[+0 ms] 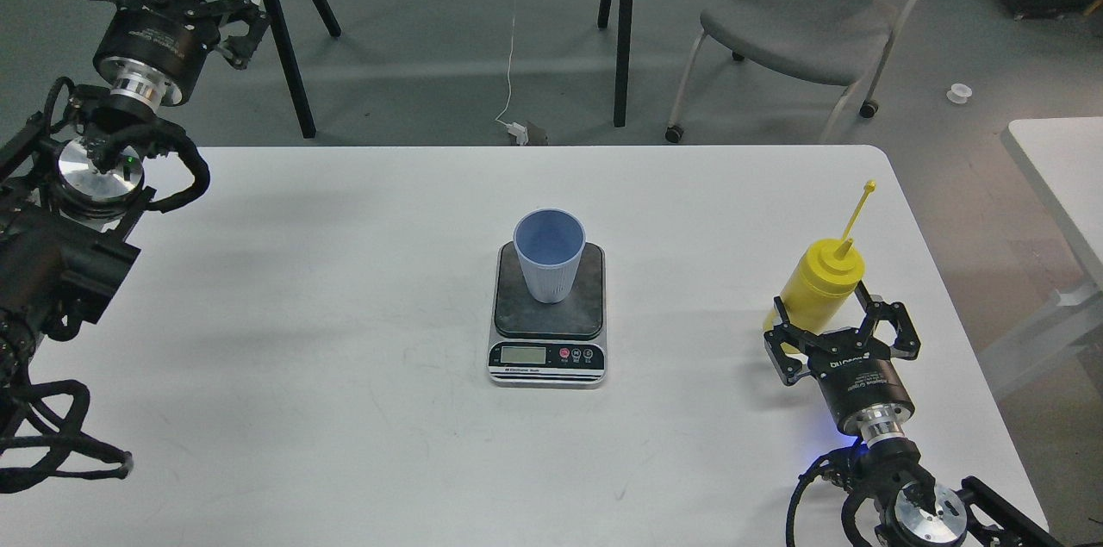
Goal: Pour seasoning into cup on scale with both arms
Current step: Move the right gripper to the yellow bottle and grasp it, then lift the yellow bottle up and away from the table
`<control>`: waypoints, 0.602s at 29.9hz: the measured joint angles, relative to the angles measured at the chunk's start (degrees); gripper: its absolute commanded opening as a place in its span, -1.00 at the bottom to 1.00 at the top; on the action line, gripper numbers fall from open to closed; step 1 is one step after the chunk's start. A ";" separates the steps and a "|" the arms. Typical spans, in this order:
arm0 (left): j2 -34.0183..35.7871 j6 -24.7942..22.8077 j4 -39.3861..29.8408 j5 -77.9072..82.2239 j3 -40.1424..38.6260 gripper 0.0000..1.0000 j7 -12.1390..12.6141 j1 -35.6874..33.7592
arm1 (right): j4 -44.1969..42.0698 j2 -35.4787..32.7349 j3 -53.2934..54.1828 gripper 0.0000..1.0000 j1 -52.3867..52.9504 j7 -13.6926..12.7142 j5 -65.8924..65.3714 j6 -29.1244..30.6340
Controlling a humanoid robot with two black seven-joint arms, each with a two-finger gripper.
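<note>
My right gripper is spread wide around the base of the seasoning, near the table's right edge, well apart from the cup standing on the scale.

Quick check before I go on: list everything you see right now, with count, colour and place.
Table: one, white, fills the foreground.
Scale: one, dark plate with silver front, table centre.
Cup: one, light blue, upright on the scale's plate.
Seasoning bottle: one, yellow, right side of the table, cap off on its strap.
Chair: one, grey, on the floor behind.
Second table: one, white, right edge.
Left claw: black, raised over the floor at far left, holding nothing.
Right claw: black, fingers open around the bottle's base.
</note>
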 measured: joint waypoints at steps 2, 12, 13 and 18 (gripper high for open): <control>0.08 0.00 0.00 0.01 -0.02 0.99 0.00 0.21 | -0.25 0.16 0.00 0.73 0.60 0.53 0.00 0.00; 0.45 0.00 -0.21 0.01 -0.02 0.99 -0.18 0.80 | -3.87 0.32 -0.06 -0.05 4.77 4.67 0.02 0.00; 0.47 0.00 -0.28 0.01 -0.04 0.99 -0.21 0.81 | -3.77 0.35 -0.03 -0.07 4.84 4.71 0.01 0.00; 1.15 0.00 -0.38 -0.06 -0.15 0.99 -0.20 0.84 | -3.24 -1.60 2.82 -0.11 5.78 4.77 -1.35 0.00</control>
